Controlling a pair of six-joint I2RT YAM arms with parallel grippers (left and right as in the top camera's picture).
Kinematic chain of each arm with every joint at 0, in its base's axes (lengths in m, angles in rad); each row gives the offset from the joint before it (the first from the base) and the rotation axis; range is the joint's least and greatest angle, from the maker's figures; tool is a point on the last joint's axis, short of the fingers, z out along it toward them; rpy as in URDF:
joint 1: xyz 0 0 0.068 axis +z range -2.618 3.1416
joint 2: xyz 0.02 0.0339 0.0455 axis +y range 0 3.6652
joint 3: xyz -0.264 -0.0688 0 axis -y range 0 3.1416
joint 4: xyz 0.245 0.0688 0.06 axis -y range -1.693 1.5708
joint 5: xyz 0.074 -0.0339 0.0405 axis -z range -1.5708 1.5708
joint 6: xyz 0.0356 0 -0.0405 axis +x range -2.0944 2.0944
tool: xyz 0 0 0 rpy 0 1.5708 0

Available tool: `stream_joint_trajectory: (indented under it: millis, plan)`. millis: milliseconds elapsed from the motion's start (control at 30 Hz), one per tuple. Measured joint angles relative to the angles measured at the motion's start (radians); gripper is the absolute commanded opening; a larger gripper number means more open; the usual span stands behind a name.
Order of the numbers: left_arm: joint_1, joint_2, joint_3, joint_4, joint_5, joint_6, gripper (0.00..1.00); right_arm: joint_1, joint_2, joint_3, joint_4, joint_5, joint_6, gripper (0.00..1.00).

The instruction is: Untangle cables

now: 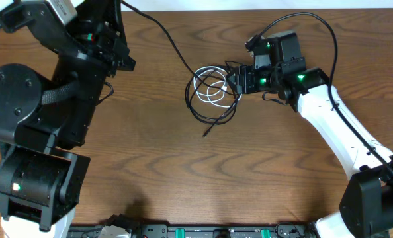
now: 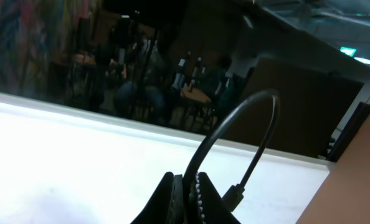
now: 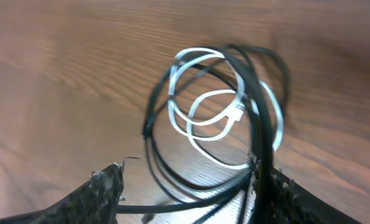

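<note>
Our right gripper stands spread, with the cables on the table just ahead of it and partly inside its span, likely so it can seize one strand. Our left gripper is pressed together on a black cable that arches above it, apparently to anchor that end. We see no container.
</note>
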Motion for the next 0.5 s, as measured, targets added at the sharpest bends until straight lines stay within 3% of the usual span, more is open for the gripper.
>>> stream_joint_trajectory:
  millis: [100,233,333,367,500]
  plan:
    - [0.0,0.0,0.0,-0.014,0.0,0.0,0.07,0.0,0.001,0.0,-0.006,0.055,0.021,0.62]
    - [0.0,0.0,0.0,-0.053,0.0,0.0,0.07,0.0,0.027,0.0,-0.006,0.098,0.036,0.46]
    - [0.0,0.0,0.0,-0.092,0.0,0.0,0.07,0.0,0.078,0.001,-0.006,0.116,0.039,0.13]
    - [0.0,0.0,0.0,-0.118,0.0,0.0,0.07,0.0,0.096,0.001,-0.006,0.119,0.034,0.06]
    - [0.0,0.004,0.0,-0.243,-0.01,0.0,0.07,0.0,0.131,0.001,-0.008,0.126,0.015,0.01]
